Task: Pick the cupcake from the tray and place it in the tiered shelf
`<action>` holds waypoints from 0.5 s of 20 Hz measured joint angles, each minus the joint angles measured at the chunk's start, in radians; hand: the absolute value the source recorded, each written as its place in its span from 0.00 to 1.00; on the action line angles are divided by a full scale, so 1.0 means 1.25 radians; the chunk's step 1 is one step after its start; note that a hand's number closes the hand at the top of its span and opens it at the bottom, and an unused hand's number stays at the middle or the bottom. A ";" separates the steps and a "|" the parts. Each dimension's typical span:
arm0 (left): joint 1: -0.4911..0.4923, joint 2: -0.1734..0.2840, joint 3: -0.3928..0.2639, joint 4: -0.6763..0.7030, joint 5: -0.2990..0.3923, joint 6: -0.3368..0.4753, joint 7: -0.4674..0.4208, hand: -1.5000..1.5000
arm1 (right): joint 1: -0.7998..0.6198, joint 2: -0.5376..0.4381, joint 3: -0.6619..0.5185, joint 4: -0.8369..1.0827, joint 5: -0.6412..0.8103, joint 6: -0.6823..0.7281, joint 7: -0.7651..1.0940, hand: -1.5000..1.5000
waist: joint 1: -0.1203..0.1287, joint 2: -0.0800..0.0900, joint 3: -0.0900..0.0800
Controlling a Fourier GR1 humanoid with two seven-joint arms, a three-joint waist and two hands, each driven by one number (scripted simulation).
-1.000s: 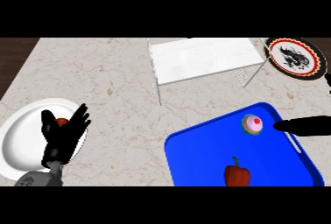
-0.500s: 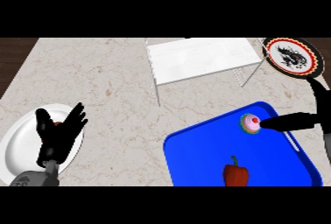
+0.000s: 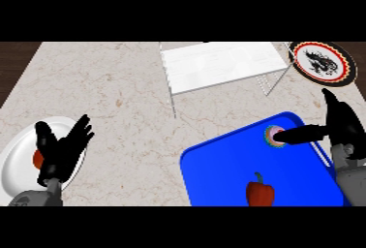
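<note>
Surface: pale marbled counter (image 3: 121, 92), seen steeply from above.

Far left: white plate (image 3: 14, 160) with a small red item on it; left hand (image 3: 63, 149) resting over it, fingers straight and spread, holding nothing.

Centre top: white tiered shelf (image 3: 221, 63) on thin wire legs, top level bare.

Centre right: blue tray (image 3: 229, 169), holding a red pepper (image 3: 260, 190) near its front and the cupcake (image 3: 274, 135) at its far corner.

Cupcake: likely light, soft on top, easily crushed or tipped; best taken by the sides of its wrapper, low down.

Top right: dark patterned plate (image 3: 323, 63).

Far right: right hand (image 3: 336, 127), partly open, one digit reaching across the cupcake's top, the rest raised; grasp not yet closed.
</note>
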 measured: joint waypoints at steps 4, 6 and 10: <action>-0.002 -0.008 0.002 0.013 -0.006 -0.006 -0.007 0.50 | 0.007 0.019 -0.004 0.050 0.031 0.000 -0.013 0.00 | -0.002 0.001 0.000; 0.004 -0.011 0.002 0.005 -0.008 -0.007 -0.004 0.50 | 0.008 0.036 -0.001 0.074 0.053 0.000 -0.016 0.00 | -0.001 0.000 0.000; 0.009 -0.016 0.007 0.007 -0.015 -0.013 -0.008 0.50 | 0.005 0.062 -0.010 0.107 0.090 0.002 -0.025 0.00 | -0.002 0.000 0.001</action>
